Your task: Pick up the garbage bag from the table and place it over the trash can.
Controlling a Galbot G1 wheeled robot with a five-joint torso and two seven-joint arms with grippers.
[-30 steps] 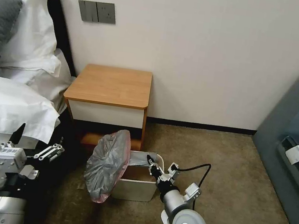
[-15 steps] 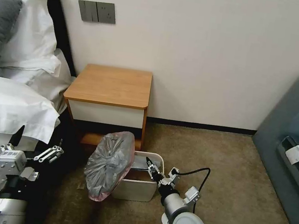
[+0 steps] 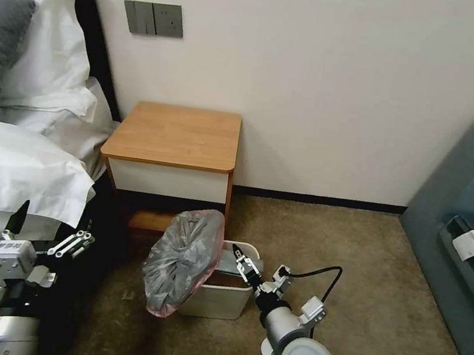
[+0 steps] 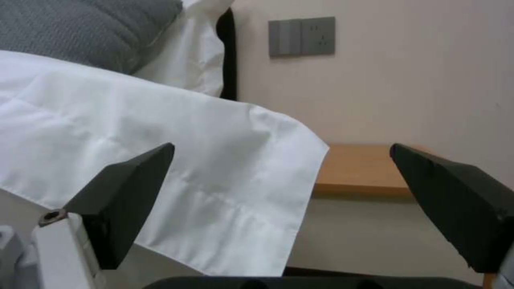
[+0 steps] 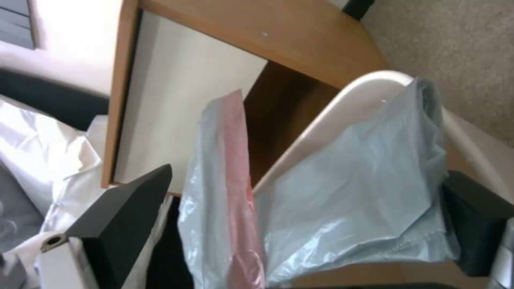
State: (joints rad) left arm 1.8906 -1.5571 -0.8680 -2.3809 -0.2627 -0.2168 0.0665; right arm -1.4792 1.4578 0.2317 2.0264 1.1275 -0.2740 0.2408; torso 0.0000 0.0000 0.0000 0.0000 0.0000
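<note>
The garbage bag [image 3: 182,264] is off the worktop [image 3: 178,134] and partly on the trash can [image 3: 221,293]: one grey fold lies over the can's far right rim, while the bulk hangs bunched outside the can's left side, its pink edge showing top and bottom. The bag's long axis runs from upper right to lower left, roughly along the can's left wall.

The right end effector [image 3: 243,259] sits at the can's mouth, just right of the bunched mass. In the right wrist view its fingers [image 5: 120,208] stand wide apart, with the bag [image 5: 343,180] and the white rim [image 5: 369,86] between them; I judge it grips nothing. This arm is the nearer one by far.

The left end effector [image 3: 44,232] hangs well to the left, near the bed [image 3: 9,169], its fingers [image 4: 128,188] spread wide and empty.

The coming move likely turns on drawing the open right end effector away to the right. Open carpet lies right and near of the can; the worktop's lower shelf stands close behind it.
</note>
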